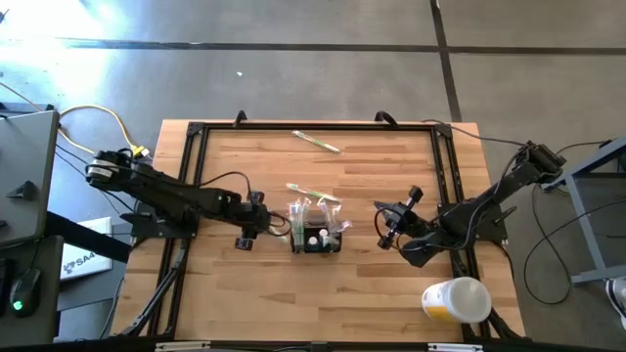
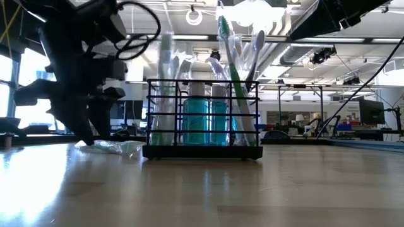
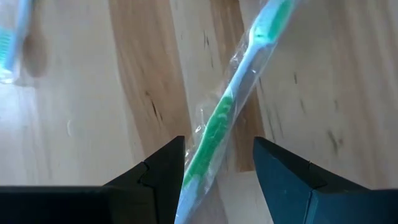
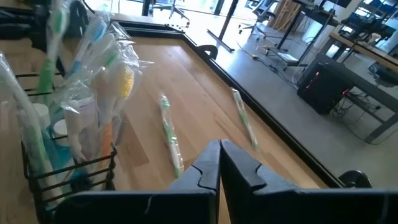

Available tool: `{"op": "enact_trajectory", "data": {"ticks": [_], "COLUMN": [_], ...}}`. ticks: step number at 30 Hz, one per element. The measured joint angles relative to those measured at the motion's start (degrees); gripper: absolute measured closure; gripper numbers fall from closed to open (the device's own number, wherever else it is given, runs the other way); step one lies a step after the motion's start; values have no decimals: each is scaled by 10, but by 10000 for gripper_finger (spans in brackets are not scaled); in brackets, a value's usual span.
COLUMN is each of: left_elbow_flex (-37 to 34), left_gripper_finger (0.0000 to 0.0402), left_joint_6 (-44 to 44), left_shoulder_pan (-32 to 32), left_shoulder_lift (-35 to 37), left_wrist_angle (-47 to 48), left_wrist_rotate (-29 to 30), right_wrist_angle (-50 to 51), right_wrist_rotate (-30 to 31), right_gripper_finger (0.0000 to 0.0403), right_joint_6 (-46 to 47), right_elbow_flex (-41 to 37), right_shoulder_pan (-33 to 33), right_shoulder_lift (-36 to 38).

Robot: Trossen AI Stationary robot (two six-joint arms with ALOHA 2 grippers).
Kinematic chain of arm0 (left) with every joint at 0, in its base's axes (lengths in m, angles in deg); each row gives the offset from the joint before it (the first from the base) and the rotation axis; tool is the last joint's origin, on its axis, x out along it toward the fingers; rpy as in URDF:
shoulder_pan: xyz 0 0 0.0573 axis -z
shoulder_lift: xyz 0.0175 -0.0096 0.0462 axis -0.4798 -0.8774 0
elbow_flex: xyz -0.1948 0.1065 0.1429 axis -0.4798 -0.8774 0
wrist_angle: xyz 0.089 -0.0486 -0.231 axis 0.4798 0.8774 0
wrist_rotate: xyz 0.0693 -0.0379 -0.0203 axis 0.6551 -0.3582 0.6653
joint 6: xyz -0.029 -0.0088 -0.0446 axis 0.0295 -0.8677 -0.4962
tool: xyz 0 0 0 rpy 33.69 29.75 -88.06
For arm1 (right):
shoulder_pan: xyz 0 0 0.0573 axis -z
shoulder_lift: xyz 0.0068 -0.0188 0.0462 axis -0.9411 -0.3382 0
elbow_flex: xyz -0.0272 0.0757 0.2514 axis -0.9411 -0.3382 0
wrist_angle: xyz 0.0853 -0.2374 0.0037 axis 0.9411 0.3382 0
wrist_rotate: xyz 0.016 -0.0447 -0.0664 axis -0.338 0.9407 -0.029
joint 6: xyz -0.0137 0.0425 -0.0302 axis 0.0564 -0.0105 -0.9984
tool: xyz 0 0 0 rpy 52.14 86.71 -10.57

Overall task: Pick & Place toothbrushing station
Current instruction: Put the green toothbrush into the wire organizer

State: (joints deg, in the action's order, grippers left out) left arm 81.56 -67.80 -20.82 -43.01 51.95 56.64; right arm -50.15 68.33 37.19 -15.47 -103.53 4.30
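— Overhead, what is seen around the toothbrushing station [image 1: 317, 231]?
— It is found near the middle of the wooden desk [image 1: 264, 293]. The left claw [image 1: 246, 231] is placed just to its left, the right claw [image 1: 388, 227] a little way to its right. One wrapped toothbrush [image 1: 314, 193] is laid just behind the station, another [image 1: 316, 141] well behind it near the desk's far edge. A white-and-yellow cup [image 1: 456, 299] is lying toward the near right corner.

— And at desk height?
— The station [image 2: 203, 120] is shown upright, filled with toothbrushes and blue bottles. A dark arm is seen lowered just to its left.

— Through the left wrist camera?
— The left claw [image 3: 219, 171] is held open, a wrapped green toothbrush [image 3: 231, 106] lying on the desk between its fingers.

— Through the right wrist camera?
— The right claw [image 4: 219, 163] is closed on nothing. The station [image 4: 62, 134] is seen ahead of it, two wrapped toothbrushes beyond.
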Motion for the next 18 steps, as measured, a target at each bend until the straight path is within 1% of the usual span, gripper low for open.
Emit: {"op": "enact_trajectory", "data": {"ticks": [6, 12, 15, 18], "left_elbow_flex": [0, 1, 1, 1], "left_gripper_finger": [219, 222, 244, 286], "left_joint_6": [-1, -1, -8, -18], "left_shoulder_pan": [0, 0, 0, 0], "left_shoulder_lift": [-36, -43, -44, -44], "left_wrist_angle": [-14, -19, -17, -9], "left_wrist_rotate": [4, 2, -2, -15], "right_wrist_angle": [-3, -7, -7, -7], "right_wrist_rotate": [-3, -4, -10, -14], "right_gripper_finger": [401, 401, 401, 401], "right_joint_6": [-6, -15, -15, -15], "right_elbow_flex": [0, 0, 0, 0], "right_shoulder_pan": [0, 3, 6, 7], "right_shoulder_lift": [0, 0, 0, 0]}}
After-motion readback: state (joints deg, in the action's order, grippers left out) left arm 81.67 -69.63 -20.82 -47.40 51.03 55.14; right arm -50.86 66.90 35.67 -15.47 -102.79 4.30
